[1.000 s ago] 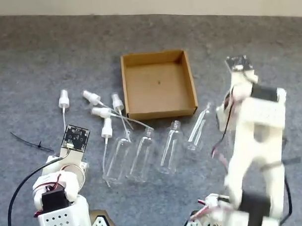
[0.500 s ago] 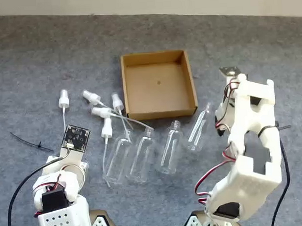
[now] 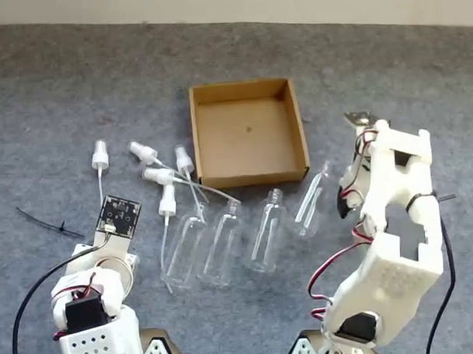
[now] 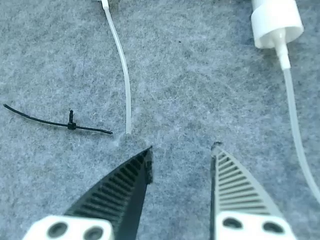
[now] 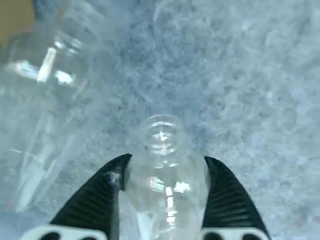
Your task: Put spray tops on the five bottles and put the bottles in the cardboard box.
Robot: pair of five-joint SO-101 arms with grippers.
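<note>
**Bottles.** Clear plastic with narrow open necks. We count four lying bottles (image 3: 222,243) side by side on the grey table cover (image 3: 62,90), just in front of the cardboard box (image 3: 252,176). The fifth bottle (image 5: 162,182) sits between the fingers of the right gripper (image 5: 167,159). Those fingers are closing around the bottle. Another bottle lies close by.

**Spray tops.** Five white spray tops (image 3: 159,175), each with a thin dip tube, lie loose to the left of the box.

**Box.** Shallow brown cardboard, open at the top.

**Writing.** We can read none on the bottles. A small dark mark (image 3: 249,130) on the box floor is too small to make out.

**Left gripper** (image 4: 181,148). Fingers partly apart and holding nothing, low over the cover near a spray top (image 4: 276,22) and a black cable tie (image 4: 55,122).
</note>
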